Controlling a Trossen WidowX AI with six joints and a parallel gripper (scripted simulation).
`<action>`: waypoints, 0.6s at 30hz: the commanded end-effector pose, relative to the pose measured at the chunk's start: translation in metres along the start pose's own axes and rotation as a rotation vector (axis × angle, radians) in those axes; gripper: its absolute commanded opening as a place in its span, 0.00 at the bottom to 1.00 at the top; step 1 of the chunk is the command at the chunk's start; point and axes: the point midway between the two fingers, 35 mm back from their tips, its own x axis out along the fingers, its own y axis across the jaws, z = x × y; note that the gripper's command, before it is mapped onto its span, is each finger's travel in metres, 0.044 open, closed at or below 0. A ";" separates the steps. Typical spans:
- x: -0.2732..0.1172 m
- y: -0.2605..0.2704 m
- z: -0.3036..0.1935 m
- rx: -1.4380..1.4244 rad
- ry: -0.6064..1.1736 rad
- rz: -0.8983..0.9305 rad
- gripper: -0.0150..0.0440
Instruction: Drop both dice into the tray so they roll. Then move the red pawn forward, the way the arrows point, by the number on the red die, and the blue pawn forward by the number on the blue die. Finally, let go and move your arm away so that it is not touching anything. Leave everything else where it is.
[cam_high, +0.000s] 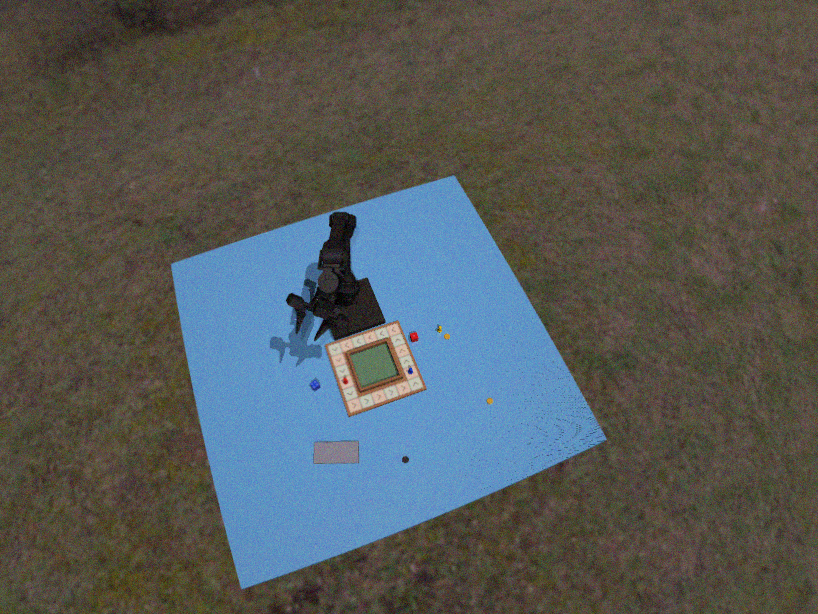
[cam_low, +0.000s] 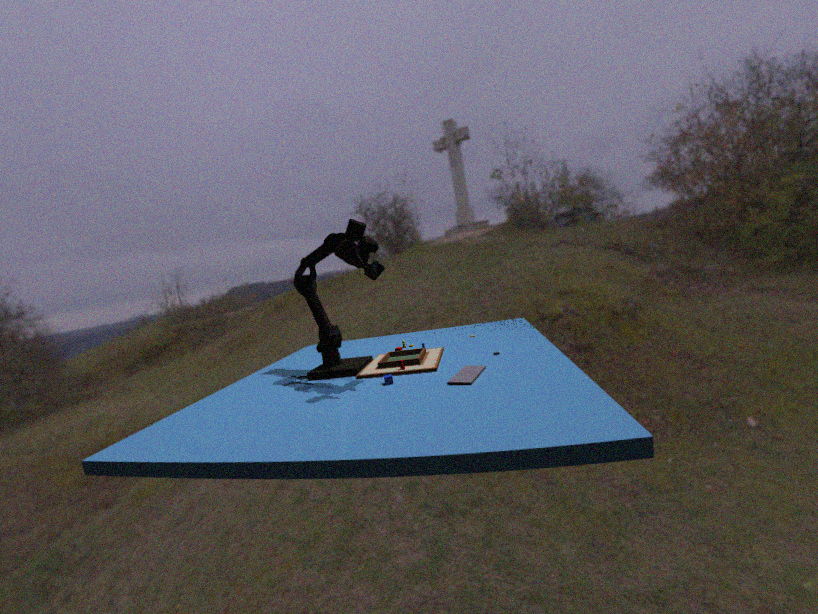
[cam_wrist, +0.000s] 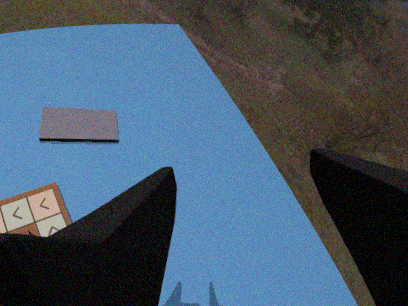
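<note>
The red die (cam_high: 414, 337) (cam_low: 398, 348) lies on the blue table just outside the board (cam_high: 378, 399) (cam_wrist: 17, 214), near its upper right corner in the top view. The blue die (cam_high: 315, 384) (cam_low: 387, 380) lies outside the board's left side. The red pawn (cam_high: 344, 380) (cam_low: 403, 364) stands on the left track, the blue pawn (cam_high: 410, 370) (cam_low: 423, 345) on the right track. The tray (cam_high: 373, 364) (cam_low: 404, 357), green inside a brown rim, is empty. My gripper (cam_high: 307, 335) (cam_wrist: 243, 168) is partly open and empty, high above the table left of my base.
A grey-pink slab (cam_high: 336, 452) (cam_low: 467, 374) (cam_wrist: 79, 124) lies beyond the board. A black disc (cam_high: 405, 460) (cam_low: 496, 353) is to its right in the top view. A small yellow figure (cam_high: 439, 328) and a yellow disc (cam_high: 447, 337) lie right of the red die; another yellow disc (cam_high: 489, 401) lies farther out.
</note>
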 end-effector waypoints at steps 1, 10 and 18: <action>0.012 0.075 0.006 0.037 0.013 0.205 0.72; -0.004 0.225 -0.017 0.033 0.157 0.566 0.72; -0.047 0.333 -0.083 -0.007 0.436 0.740 0.72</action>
